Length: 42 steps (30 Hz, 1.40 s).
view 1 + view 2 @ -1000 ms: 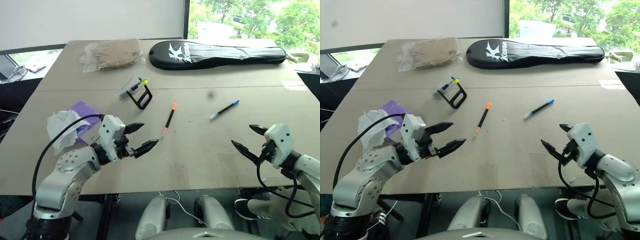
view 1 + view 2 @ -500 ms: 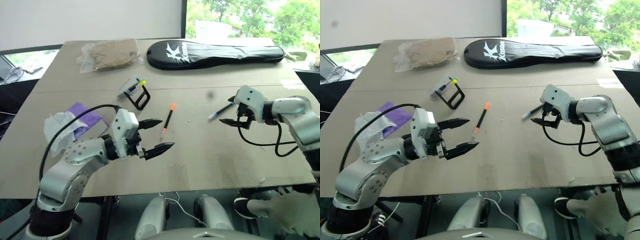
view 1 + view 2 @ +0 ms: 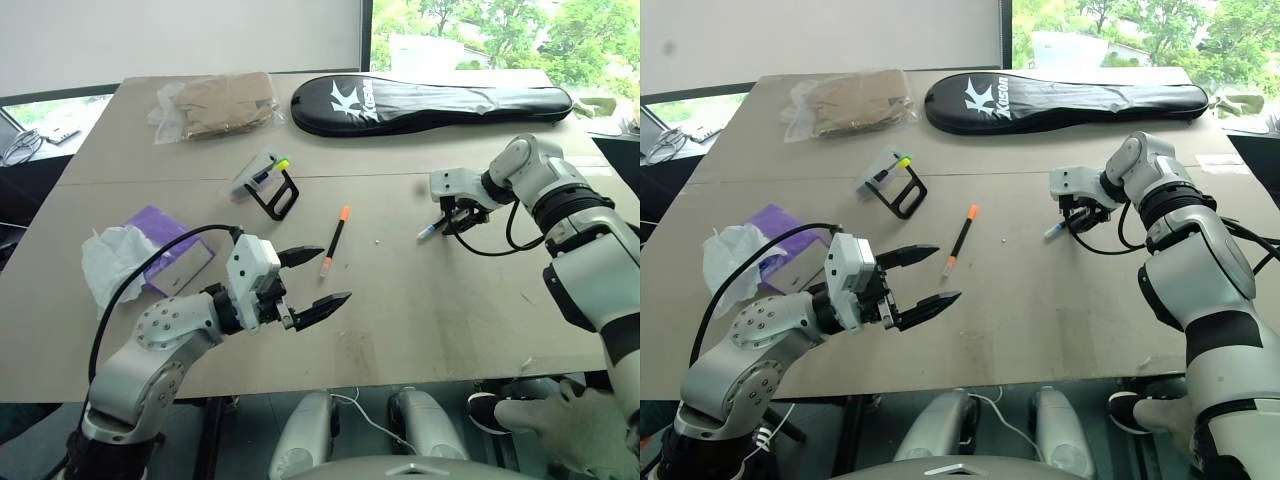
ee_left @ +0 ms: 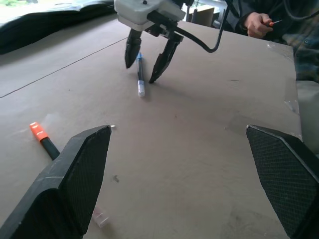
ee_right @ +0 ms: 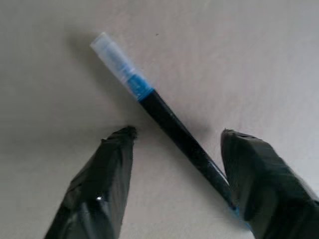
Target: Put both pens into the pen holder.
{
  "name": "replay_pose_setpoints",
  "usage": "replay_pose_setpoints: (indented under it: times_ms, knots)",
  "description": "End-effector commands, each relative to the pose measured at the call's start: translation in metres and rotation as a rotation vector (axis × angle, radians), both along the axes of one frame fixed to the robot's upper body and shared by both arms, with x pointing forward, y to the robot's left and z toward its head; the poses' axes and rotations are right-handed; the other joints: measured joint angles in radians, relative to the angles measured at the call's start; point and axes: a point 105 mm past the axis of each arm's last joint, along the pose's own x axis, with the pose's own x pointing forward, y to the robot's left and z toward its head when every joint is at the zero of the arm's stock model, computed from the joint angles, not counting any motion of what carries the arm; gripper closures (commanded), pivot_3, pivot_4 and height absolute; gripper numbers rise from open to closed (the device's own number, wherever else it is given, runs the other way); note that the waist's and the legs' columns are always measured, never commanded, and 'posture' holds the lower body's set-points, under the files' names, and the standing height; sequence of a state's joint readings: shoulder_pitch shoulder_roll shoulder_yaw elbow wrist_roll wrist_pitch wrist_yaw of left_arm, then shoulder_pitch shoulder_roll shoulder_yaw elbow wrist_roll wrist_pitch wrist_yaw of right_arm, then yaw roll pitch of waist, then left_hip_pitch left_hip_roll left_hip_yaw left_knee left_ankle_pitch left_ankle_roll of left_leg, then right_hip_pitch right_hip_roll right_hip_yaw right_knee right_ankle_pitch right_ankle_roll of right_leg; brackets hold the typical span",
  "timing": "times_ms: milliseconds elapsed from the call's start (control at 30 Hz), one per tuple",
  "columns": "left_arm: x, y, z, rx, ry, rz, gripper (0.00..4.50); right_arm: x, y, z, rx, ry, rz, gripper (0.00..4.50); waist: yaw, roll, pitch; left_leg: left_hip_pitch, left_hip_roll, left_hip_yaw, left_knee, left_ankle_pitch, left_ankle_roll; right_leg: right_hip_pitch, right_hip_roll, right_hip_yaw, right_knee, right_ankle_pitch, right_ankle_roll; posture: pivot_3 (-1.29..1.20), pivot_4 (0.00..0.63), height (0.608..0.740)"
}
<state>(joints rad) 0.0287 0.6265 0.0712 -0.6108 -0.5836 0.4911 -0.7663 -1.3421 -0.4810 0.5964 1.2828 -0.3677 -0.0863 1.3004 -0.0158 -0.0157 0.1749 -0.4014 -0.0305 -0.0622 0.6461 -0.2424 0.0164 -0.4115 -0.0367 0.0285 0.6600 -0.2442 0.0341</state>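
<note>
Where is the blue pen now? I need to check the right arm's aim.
The blue pen lies on the table's right half, between the right gripper's open fingers, right of the orange pen.

On the table (image 3: 420, 300), the pen holder (image 3: 268, 184) is placed left of centre; one pen (image 3: 335, 240) lies centrally, the other pen (image 3: 430, 230) further right.

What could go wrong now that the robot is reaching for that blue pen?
The right gripper straddles the blue pen, fingers apart, the pen lying slantwise between them; closing could roll or skew it instead of gripping it. The pen holder lies tipped on the table with a marker already inside, so dropping a pen in may be awkward.
</note>
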Motion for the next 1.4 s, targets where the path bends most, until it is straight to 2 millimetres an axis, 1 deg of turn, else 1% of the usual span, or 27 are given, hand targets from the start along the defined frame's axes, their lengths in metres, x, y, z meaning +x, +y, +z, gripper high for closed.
replay_pose_setpoints:
  times_ms: [33,67,100,133,233,300,333,400,467,533,600,667,800,867,967,1100,1133,1233,1267,1300,1333,1400]
  knots:
    - [-0.002,-0.001,0.012,-0.04,-0.069,0.029,0.0,-0.003,-0.014,-0.006,-0.033,0.042,-0.073,3.28,0.004,0.0,0.0,0.0,0.0,-0.001,0.001,0.0,0.0,0.0,0.0,0.0,0.0,0.0,0.0,0.0,0.15,0.74]
    - [-0.001,-0.001,0.012,-0.051,-0.068,0.038,0.0,-0.003,-0.015,-0.006,-0.022,0.048,-0.085,3.92,0.004,0.0,0.0,0.0,0.0,-0.001,0.001,0.0,0.0,0.001,0.0,0.0,0.001,0.0,0.0,0.0,0.15,0.74]
    - [0.0,-0.002,0.013,-0.059,-0.069,0.041,0.0,-0.002,-0.016,-0.006,-0.001,0.045,-0.105,4.34,0.003,0.0,0.0,0.0,0.0,-0.001,0.002,0.0,0.0,0.001,-0.001,0.0,0.001,0.0,0.0,0.0,0.15,0.74]
    - [0.002,-0.003,0.013,-0.058,-0.073,0.04,0.0,-0.001,-0.015,-0.005,0.044,0.033,-0.129,4.43,0.004,0.0,0.0,0.001,-0.001,-0.001,0.002,0.0,0.0,0.002,-0.001,0.0,0.002,0.001,-0.001,0.0,0.15,0.74]
    - [0.012,-0.002,0.011,-0.046,-0.068,0.071,0.0,0.004,-0.008,0.004,0.209,0.014,-0.209,4.43,0.003,0.0,0.0,0.002,-0.001,-0.002,0.003,0.0,0.0,0.002,0.0,0.0,0.003,0.001,-0.002,0.0,0.15,0.74]
    - [0.021,-0.005,0.017,-0.123,-0.032,0.084,0.0,-0.001,-0.003,0.014,0.349,0.078,-0.216,4.43,0.003,0.0,0.0,0.002,0.0,-0.002,0.003,0.001,-0.001,0.002,0.001,-0.001,0.004,0.002,-0.003,0.0,0.15,0.74]
    - [0.025,-0.007,0.02,-0.15,-0.009,0.088,0.0,-0.003,0.002,0.022,0.436,0.114,-0.225,4.43,0.003,0.001,0.0,0.002,0.0,-0.002,0.003,0.001,-0.001,0.002,0.001,-0.001,0.004,0.002,-0.003,0.0,0.15,0.74]
    - [0.03,-0.014,0.026,-0.222,0.062,0.064,0.0,-0.011,0.019,0.044,0.644,0.184,-0.221,4.43,0.0,0.0,0.0,0.001,0.0,-0.002,0.003,0.001,-0.001,0.002,0.001,-0.002,0.003,0.002,-0.002,0.0,0.15,0.74]
    - [0.033,-0.019,0.032,-0.268,0.118,0.034,0.0,-0.026,0.034,0.062,0.811,0.221,-0.22,4.43,-0.005,0.001,0.0,0.001,0.001,-0.001,0.003,0.0,0.001,0.002,0.001,-0.001,0.003,0.002,-0.002,0.0,0.15,0.74]
    - [0.032,-0.025,0.034,-0.284,0.178,-0.025,0.0,-0.05,0.049,0.077,0.975,0.257,-0.243,4.43,-0.004,0.001,0.0,-0.002,0.001,-0.002,0.003,-0.001,0.003,-0.001,0.001,0.0,0.003,0.002,-0.002,0.0,0.15,0.74]
    - [0.031,-0.03,0.034,-0.289,0.227,-0.072,0.0,-0.075,0.062,0.088,1.113,0.289,-0.271,4.43,-0.005,0.003,-0.001,-0.006,0.002,-0.005,0.003,-0.001,0.002,-0.005,0.002,-0.001,0.004,0.002,-0.002,0.0,0.15,0.74]
    - [0.031,-0.033,0.034,-0.282,0.25,-0.098,0.0,-0.09,0.07,0.092,1.191,0.298,-0.302,4.43,-0.003,0.003,-0.001,-0.014,0.001,-0.006,0.006,0.001,-0.001,-0.013,0.002,-0.002,0.005,0.002,-0.002,0.0,0.15,0.74]
    - [0.036,-0.035,0.031,-0.235,0.253,-0.118,0.0,-0.111,0.085,0.092,1.271,0.298,-0.343,4.43,0.002,0.003,-0.001,-0.014,0.0,-0.005,0.007,0.001,-0.001,-0.013,0.001,-0.002,0.008,0.002,-0.002,0.0,0.15,0.74]
    - [0.044,-0.035,0.031,-0.221,0.24,-0.109,0.0,-0.119,0.093,0.094,1.314,0.313,-0.345,4.43,0.005,0.003,-0.001,-0.012,-0.001,-0.005,0.008,0.001,-0.001,-0.011,0.001,-0.003,0.008,0.002,-0.002,0.0,0.15,0.74]
    - [0.051,-0.037,0.038,-0.242,0.235,-0.117,0.0,-0.128,0.102,0.09,1.318,0.3,-0.336,4.43,0.004,0.003,-0.001,-0.011,-0.001,-0.005,0.009,0.001,0.0,-0.011,0.001,-0.005,0.011,0.002,-0.002,0.0,0.15,0.74]
    - [0.051,-0.042,0.044,-0.256,0.237,-0.147,0.0,-0.134,0.106,0.089,1.314,0.295,-0.319,4.43,-0.001,0.003,-0.001,-0.011,-0.001,-0.005,0.009,0.002,-0.002,-0.011,0.001,-0.006,0.012,0.002,-0.002,0.0,0.15,0.74]
    - [0.05,-0.044,0.045,-0.261,0.238,-0.155,0.5,-0.135,0.107,0.089,1.314,0.294,-0.314,4.5,-0.003,0.003,-0.001,-0.011,-0.001,-0.004,0.009,0.002,-0.002,-0.011,0.001,-0.005,0.012,0.002,-0.002,0.0,0.15,0.74]
    - [0.048,-0.047,0.047,-0.266,0.237,-0.166,1.73,-0.139,0.11,0.09,1.312,0.3,-0.291,4.5,-0.005,0.003,-0.001,-0.011,-0.001,-0.004,0.009,0.002,-0.002,-0.012,0.002,-0.004,0.012,0.002,-0.002,0.0,0.15,0.74]
    - [0.047,-0.048,0.047,-0.268,0.237,-0.17,2.29,-0.141,0.112,0.089,1.311,0.306,-0.281,4.5,-0.004,0.003,-0.001,-0.011,-0.001,-0.004,0.009,0.002,-0.002,-0.012,0.002,-0.005,0.012,0.002,-0.002,0.0,0.15,0.74]
    - [0.046,-0.049,0.048,-0.269,0.236,-0.171,2.7,-0.143,0.115,0.088,1.306,0.314,-0.272,4.5,-0.003,0.003,-0.001,-0.011,-0.001,-0.004,0.009,0.002,-0.002,-0.012,0.001,-0.005,0.012,0.002,-0.002,0.0,0.15,0.74]
    - [0.046,-0.049,0.049,-0.272,0.234,-0.172,3.26,-0.145,0.117,0.087,1.299,0.321,-0.261,4.5,-0.003,0.003,-0.001,-0.011,-0.001,-0.004,0.009,0.002,-0.002,-0.012,0.001,-0.005,0.012,0.002,-0.002,0.0,0.15,0.74]
    - [0.045,-0.049,0.05,-0.274,0.233,-0.171,4.16,-0.148,0.121,0.085,1.295,0.334,-0.245,4.5,-0.003,0.003,-0.001,-0.011,-0.001,-0.004,0.009,0.002,-0.002,-0.011,0.001,-0.005,0.012,0.002,-0.002,0.0,0.15,0.74]
